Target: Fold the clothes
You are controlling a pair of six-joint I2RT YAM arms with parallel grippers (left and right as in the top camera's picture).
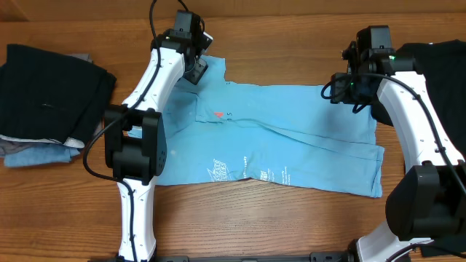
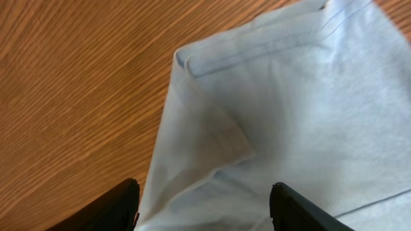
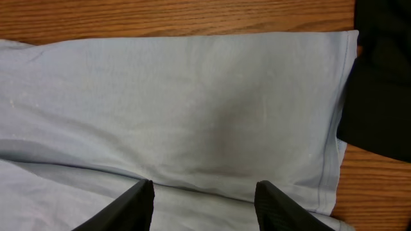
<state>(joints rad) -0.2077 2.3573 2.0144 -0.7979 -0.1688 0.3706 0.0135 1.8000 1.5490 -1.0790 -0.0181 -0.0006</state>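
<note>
A sky-blue T-shirt [image 1: 291, 138] lies spread on the bench [image 1: 291, 29]. The left end effector [image 1: 196, 71] sits at its 11 o'clock corner, the right end effector [image 1: 341, 91] at 2 o'clock. Folded dark garments [image 1: 51, 94] lie at 9 o'clock.

The wooden bench [image 1: 291, 44] shows bare brown grain along the top and bottom of the frame. A light sky-blue T-shirt [image 1: 306, 138] lies spread across its centre, white lettering facing up. At the left edge sits 1 stack of folded garments [image 1: 51, 91], black on top, grey and blue beneath. A black shirt [image 1: 445, 62] lies at the upper right, just beside the T-shirt.
</note>
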